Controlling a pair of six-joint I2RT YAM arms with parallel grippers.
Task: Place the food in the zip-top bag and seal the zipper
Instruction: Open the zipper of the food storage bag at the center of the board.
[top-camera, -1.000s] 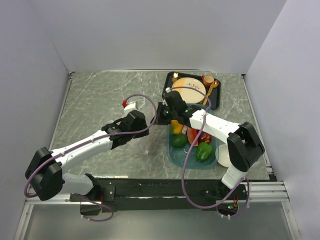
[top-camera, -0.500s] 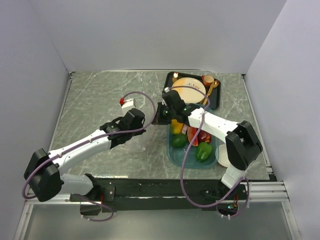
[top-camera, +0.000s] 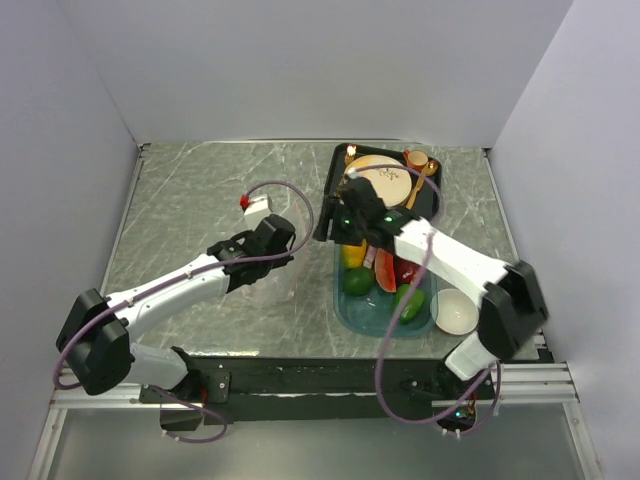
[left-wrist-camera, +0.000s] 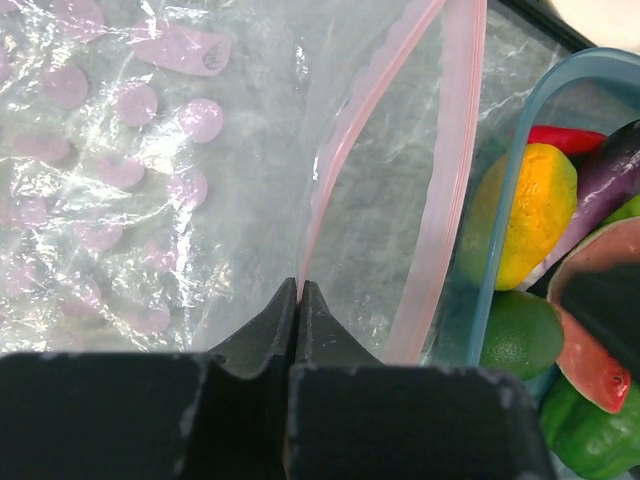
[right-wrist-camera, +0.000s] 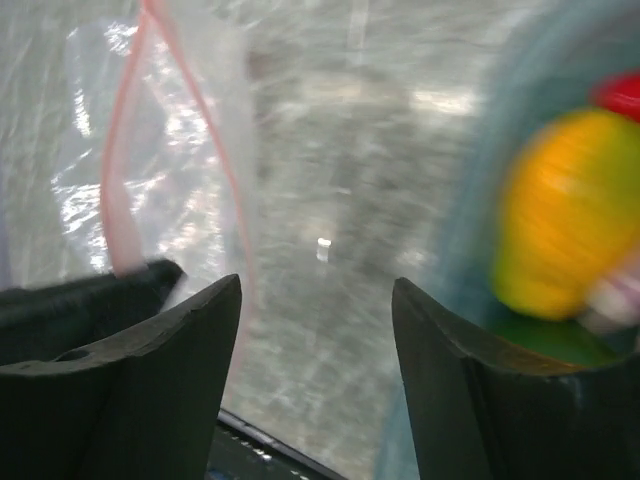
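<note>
The clear zip-top bag (left-wrist-camera: 150, 150) hangs from my left gripper over the marble table, its mouth gaping. Its pink zipper (left-wrist-camera: 455, 150) shows as two separate strips. My left gripper (left-wrist-camera: 300, 287) is shut on the near strip. To the right of the bag, the food sits in a teal tray (top-camera: 345, 308): a yellow piece (left-wrist-camera: 520, 215), a green one (left-wrist-camera: 515, 335), a purple one (left-wrist-camera: 620, 180) and a watermelon slice (left-wrist-camera: 590, 345). My right gripper (right-wrist-camera: 315, 290) hangs open and empty above the table, between the bag's pink strip (right-wrist-camera: 120, 200) and the blurred yellow piece (right-wrist-camera: 570, 210).
A black tray (top-camera: 432, 200) at the back holds a tan plate (top-camera: 378, 178), gold cutlery and an orange cup (top-camera: 416, 160). A white bowl (top-camera: 455, 312) stands right of the teal tray. Grey walls close in the table on three sides.
My left gripper has shut on the bag's zipper strip. My right gripper has opened and let go of the bag, and its arm has swung to the right over the teal tray.
</note>
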